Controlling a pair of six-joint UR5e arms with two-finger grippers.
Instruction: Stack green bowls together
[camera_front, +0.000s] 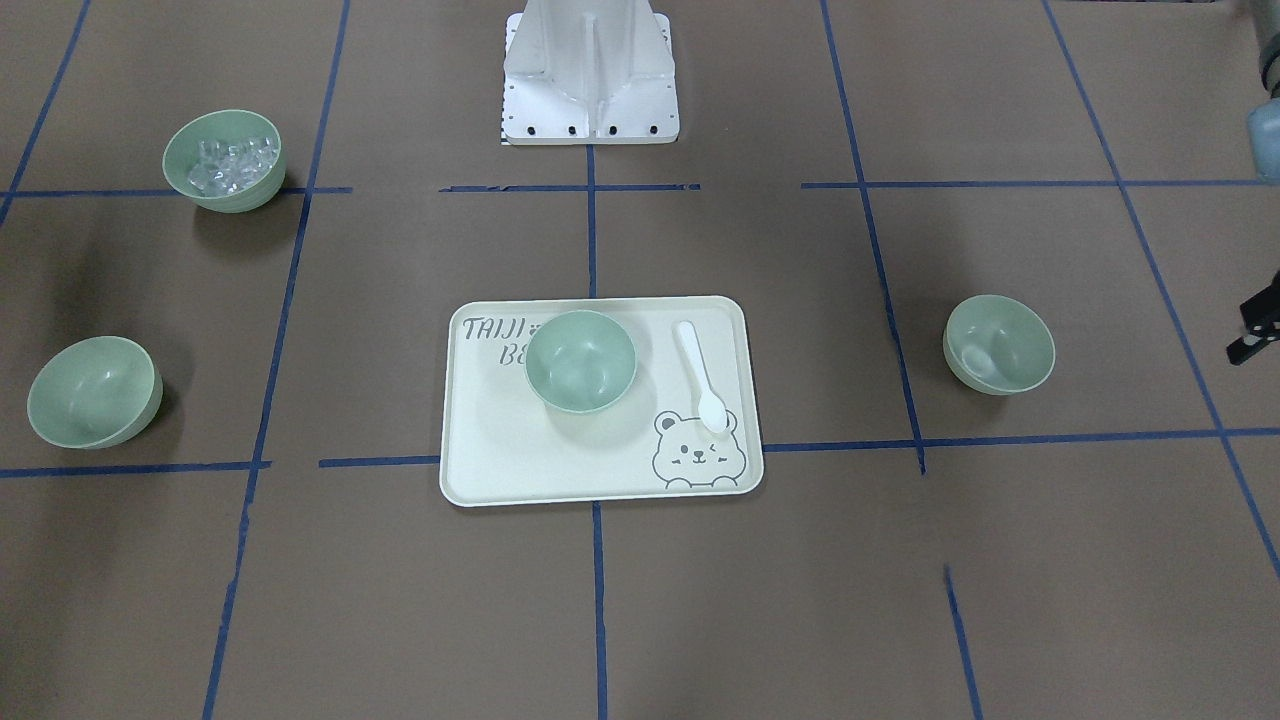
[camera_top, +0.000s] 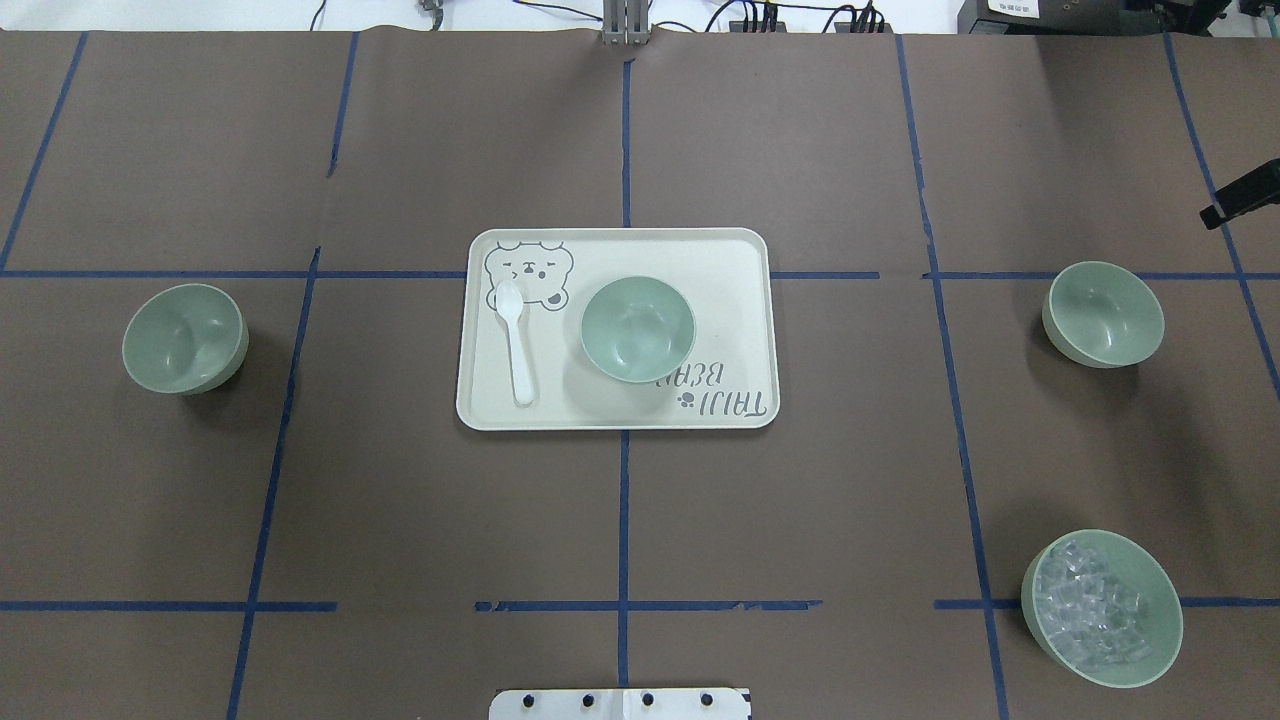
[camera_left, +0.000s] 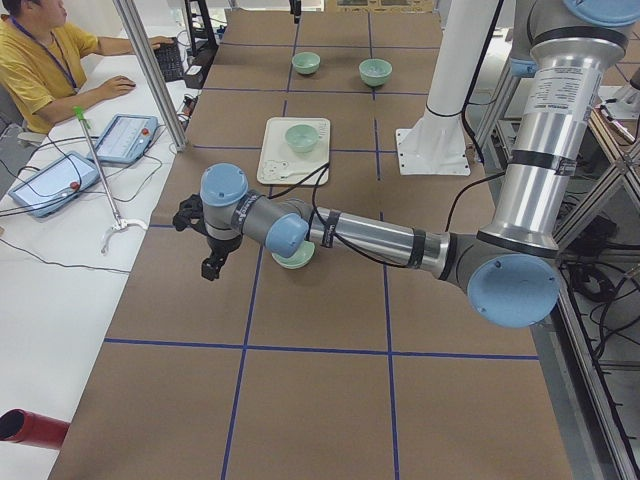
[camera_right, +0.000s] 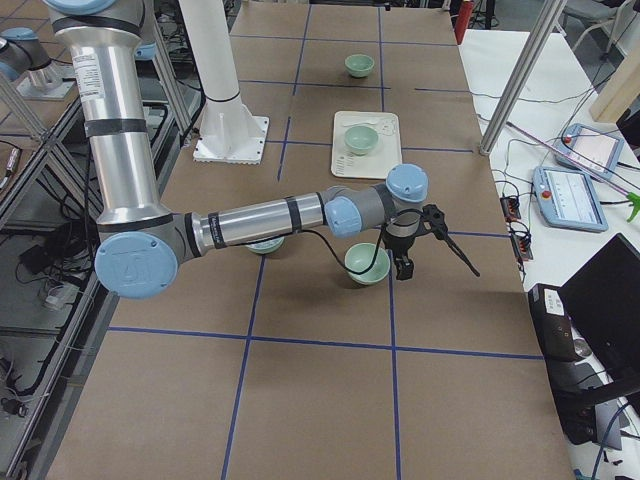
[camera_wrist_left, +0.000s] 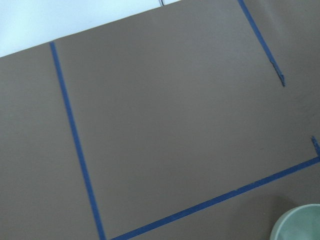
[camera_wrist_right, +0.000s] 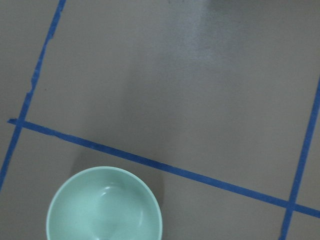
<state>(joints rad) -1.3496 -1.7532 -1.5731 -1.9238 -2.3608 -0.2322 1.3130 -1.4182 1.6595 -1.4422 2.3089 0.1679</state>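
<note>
1. green, plain, not yet stacked: middle bowl (camera_top: 638, 328) on the tray (camera_top: 740, 250); left bowl (camera_top: 185, 338) and right bowl (camera_top: 1103, 313) well apart on the tabletop (camera_top: 800, 520).
2. left tool (camera_front: 1255, 335) and right tool (camera_top: 1240, 195) out past their bowls, carrying nothing; both open.
3. likely at the opening reach; next, come down over a side bowl's rim, grip, lift, nest into another.

Two silver arms, pale-blue joint caps
The left arm (camera_left: 370, 237) and right arm (camera_right: 250, 222) have brushed-metal tubes, black bands and thin black cables; the white pedestal (camera_front: 590, 70), top centre, shows dark bolts.
</note>
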